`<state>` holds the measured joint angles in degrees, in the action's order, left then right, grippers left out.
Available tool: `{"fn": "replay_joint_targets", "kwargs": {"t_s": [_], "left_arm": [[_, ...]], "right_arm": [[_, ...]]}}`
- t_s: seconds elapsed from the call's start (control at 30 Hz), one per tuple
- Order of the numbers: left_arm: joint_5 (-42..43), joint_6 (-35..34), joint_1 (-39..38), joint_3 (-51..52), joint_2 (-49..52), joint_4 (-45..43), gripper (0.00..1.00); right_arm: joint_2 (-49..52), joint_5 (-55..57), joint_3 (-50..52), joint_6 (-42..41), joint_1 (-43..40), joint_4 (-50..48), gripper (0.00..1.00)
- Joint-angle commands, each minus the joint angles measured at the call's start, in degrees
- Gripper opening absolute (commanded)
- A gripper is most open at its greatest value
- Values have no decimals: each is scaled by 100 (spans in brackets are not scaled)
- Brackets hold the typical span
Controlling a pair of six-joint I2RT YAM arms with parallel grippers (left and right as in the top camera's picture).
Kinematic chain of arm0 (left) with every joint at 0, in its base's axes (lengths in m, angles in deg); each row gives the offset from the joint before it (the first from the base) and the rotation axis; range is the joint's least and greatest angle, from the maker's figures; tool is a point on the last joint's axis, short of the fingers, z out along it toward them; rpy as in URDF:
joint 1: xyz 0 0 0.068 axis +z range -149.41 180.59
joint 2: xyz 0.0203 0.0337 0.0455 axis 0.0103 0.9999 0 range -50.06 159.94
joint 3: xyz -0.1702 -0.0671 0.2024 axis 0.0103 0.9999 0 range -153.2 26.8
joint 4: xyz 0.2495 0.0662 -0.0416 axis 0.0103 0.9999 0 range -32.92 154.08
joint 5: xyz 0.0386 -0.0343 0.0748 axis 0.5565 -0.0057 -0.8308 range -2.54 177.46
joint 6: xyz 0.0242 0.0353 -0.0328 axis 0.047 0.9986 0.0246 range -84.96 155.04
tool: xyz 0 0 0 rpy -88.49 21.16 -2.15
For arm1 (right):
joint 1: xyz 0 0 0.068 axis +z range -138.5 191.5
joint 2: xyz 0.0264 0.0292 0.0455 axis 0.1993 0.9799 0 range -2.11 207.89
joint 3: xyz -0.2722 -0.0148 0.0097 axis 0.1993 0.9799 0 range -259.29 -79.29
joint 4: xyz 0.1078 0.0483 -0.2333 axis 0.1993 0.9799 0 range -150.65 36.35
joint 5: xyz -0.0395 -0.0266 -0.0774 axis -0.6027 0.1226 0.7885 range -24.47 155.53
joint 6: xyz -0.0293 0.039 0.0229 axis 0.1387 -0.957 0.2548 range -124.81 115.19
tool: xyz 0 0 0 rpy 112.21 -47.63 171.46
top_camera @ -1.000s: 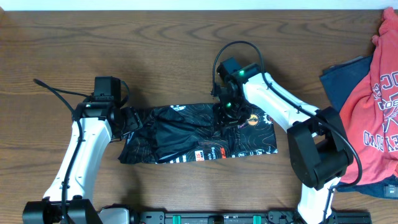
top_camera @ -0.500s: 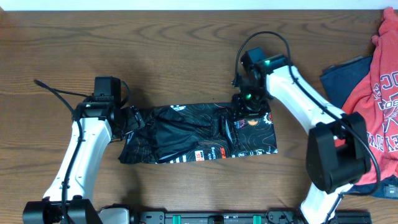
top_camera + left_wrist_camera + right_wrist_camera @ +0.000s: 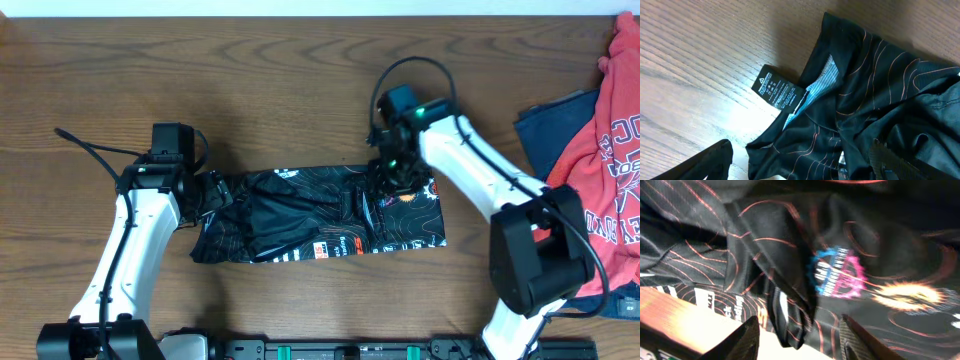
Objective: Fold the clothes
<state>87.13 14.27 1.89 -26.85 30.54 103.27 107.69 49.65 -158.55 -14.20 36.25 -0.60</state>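
black jersey [image 3: 320, 215] folded into a long band mid-table [image 3: 280, 80], a pincer over each end.
left pincer [image 3: 800, 147] gapes wide at the left end near the care label [image 3: 779, 90]; right pincer [image 3: 799, 322] stands parted over the logos; red and blue garments [image 3: 600, 150] lie far right.

free: bare table [image 3: 250, 70] beyond jersey [image 3: 290, 215] | obstacle: red and blue garments [image 3: 600, 170] far right

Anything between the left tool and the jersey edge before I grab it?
Nothing visible does. The left tool sits open right at the edge of the black jersey, near its care tag; only wooden table shows beside it.
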Motion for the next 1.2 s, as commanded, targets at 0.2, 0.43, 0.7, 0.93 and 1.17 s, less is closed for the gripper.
{"fn": "replay_joint_targets", "kwargs": {"t_s": [0.2,0.43,0.7,0.93,1.17], "left_arm": [[11,9,17,-94,70,28,89],[11,9,17,-92,70,48,89],[11,9,17,-90,70,46,89],[9,9,17,-90,70,46,89],[9,9,17,-90,70,48,89]], "right_arm": [[63,-1248,240,503,730,-737,64],[50,-1368,68,669,785,-920,64],[-118,1281,-481,-243,323,208,71],[-72,1609,-109,-422,129,232,67],[-70,1193,492,-518,286,-529,64]]}}
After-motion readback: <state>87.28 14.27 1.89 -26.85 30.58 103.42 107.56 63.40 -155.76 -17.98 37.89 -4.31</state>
